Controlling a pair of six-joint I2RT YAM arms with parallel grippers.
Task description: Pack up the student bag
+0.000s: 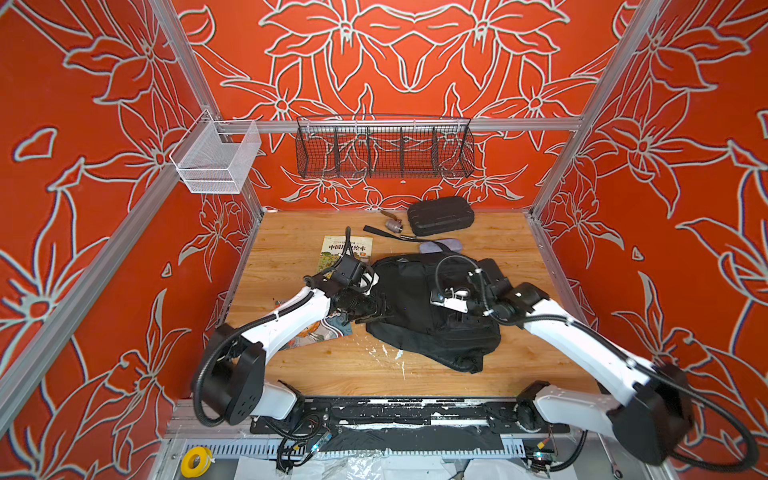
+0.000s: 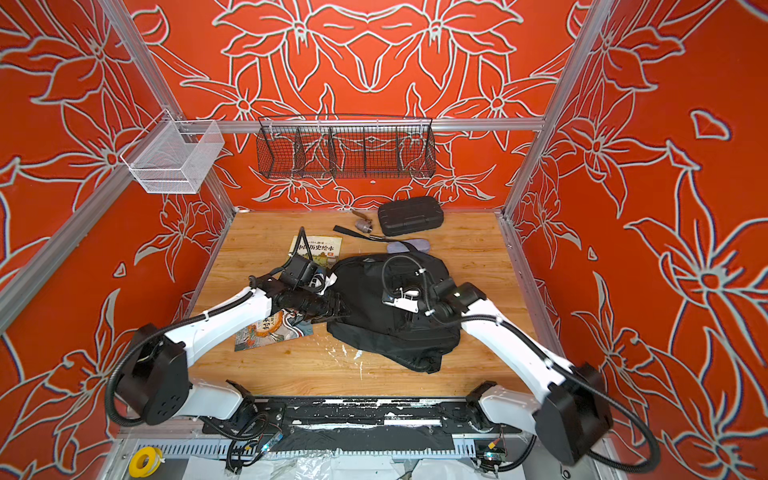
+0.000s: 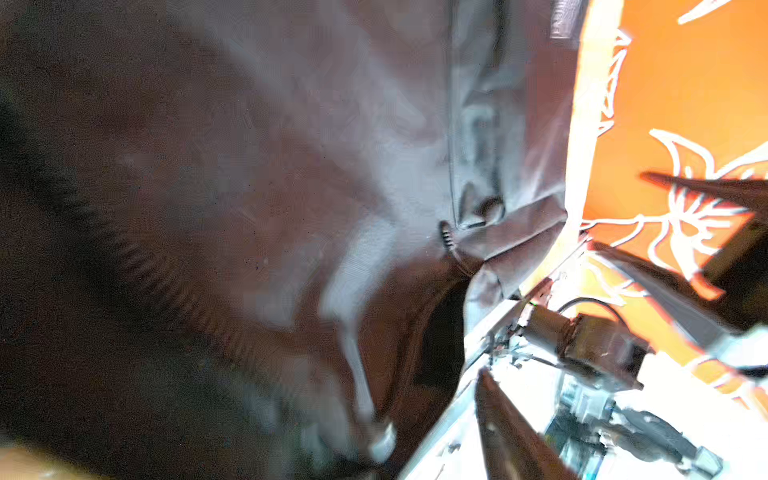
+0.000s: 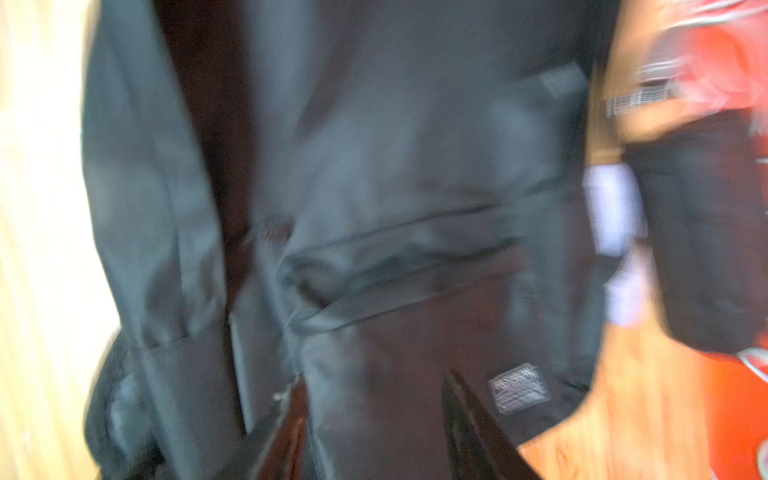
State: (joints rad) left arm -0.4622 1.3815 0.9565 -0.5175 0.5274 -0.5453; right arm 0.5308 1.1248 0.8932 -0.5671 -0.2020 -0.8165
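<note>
Student bag (image 1: 409, 291) lies flat mid-surface (image 1: 316, 374), between both arms. Left pincer (image 1: 374, 311) at bag's left edge, jaws apart, gripping nothing. Right pincer (image 4: 374, 386) over bag front, jaws spread, empty. Label patch (image 4: 519, 388): print too blurred. Book (image 2: 322, 247) behind bag: title "中国历史绘本", partly cable-hidden.

My student bag (image 1: 415, 299) is soft black cloth, matt and finely woven, rumpled into folds, with a small grey woven label patch (image 4: 519, 388) on it. The table (image 1: 519, 249) is light wood, smooth with a faint sheen and flecked with white scuffs, and the book (image 1: 361, 243) has a glossy printed paper cover. The ribbed case (image 1: 440, 216) looks like hard matt black plastic, the black basket (image 1: 384, 149) is thin metal wire, and my arm shells (image 1: 291, 316) are smooth glossy white.
</note>
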